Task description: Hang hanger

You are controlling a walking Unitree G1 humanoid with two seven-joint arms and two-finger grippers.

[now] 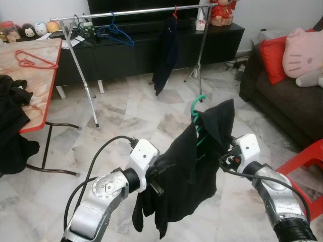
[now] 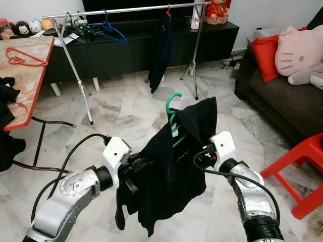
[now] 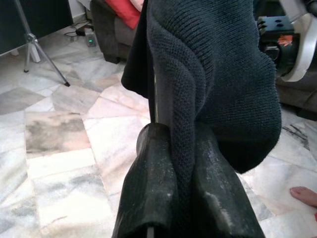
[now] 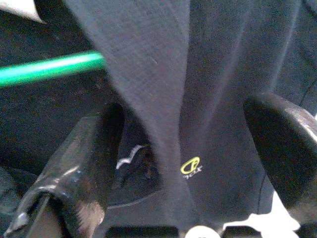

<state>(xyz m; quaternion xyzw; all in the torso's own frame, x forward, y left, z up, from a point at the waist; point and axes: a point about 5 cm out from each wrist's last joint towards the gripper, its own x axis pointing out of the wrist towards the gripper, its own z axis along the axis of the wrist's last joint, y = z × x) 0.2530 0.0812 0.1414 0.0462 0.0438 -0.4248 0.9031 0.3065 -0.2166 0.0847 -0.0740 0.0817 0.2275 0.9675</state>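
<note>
A black garment (image 1: 186,171) hangs on a green hanger (image 1: 198,105) held up between my two arms, low in front of me. My left gripper (image 3: 181,144) is shut on a knitted fold of the garment at its left side. My right gripper (image 4: 183,144) is at the garment's right shoulder, its fingers (image 4: 89,148) spread wide with a fold of cloth between them. The steel clothes rail (image 1: 136,11) stands across the room, well beyond the garment.
On the rail hang a blue hanger (image 1: 115,33) and a dark garment (image 1: 165,50). A table (image 1: 43,85) on the left carries a pink hanger (image 1: 33,60) and black clothes (image 1: 12,101). A dark sofa (image 1: 282,96) and a red stool (image 1: 308,161) stand on the right. Marble floor lies between.
</note>
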